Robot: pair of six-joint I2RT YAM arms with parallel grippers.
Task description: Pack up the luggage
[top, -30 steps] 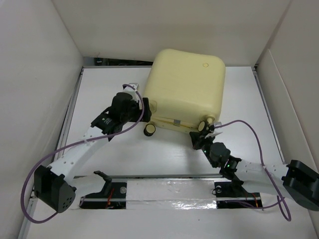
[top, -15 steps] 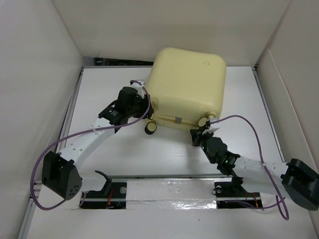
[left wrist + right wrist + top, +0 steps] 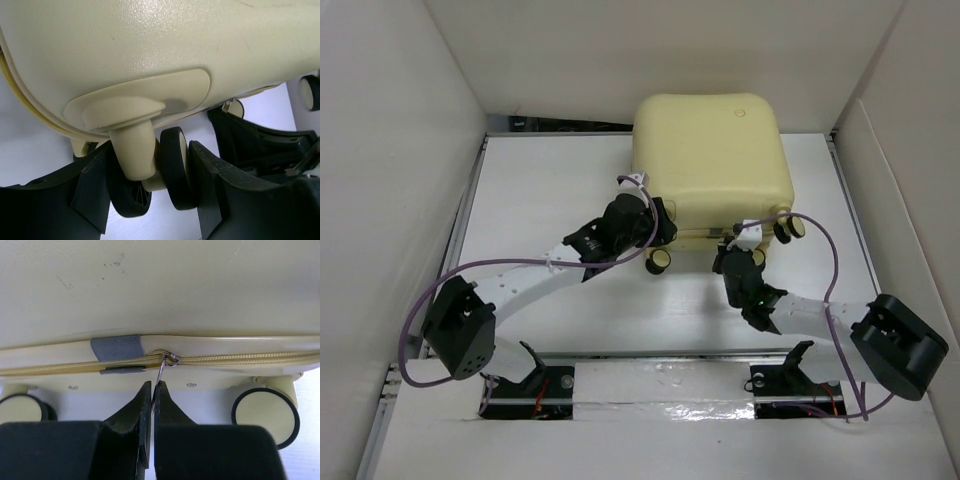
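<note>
The luggage (image 3: 710,150), a pale yellow hard-shell suitcase, lies closed at the back of the table. My left gripper (image 3: 657,236) is at its near left corner. In the left wrist view its fingers (image 3: 212,187) clamp a black-and-cream caster wheel (image 3: 176,172) from both sides under the shell (image 3: 150,45). My right gripper (image 3: 736,243) is at the near edge of the luggage. The right wrist view shows it (image 3: 152,388) shut on the thin metal zipper pull (image 3: 162,371), which hangs from the slider (image 3: 171,358) on the zipper line.
A grey fabric tab (image 3: 116,346) crosses the zipper left of the slider. More wheels stand at the near right corner (image 3: 790,229) and close to the right jaws (image 3: 265,412). White walls (image 3: 380,180) enclose the table, and a rail (image 3: 660,352) runs along the near edge.
The luggage has swung and slid to the right. My left gripper moved right and closed on the corner wheel. The right gripper went along, still pinching the zipper pull.
</note>
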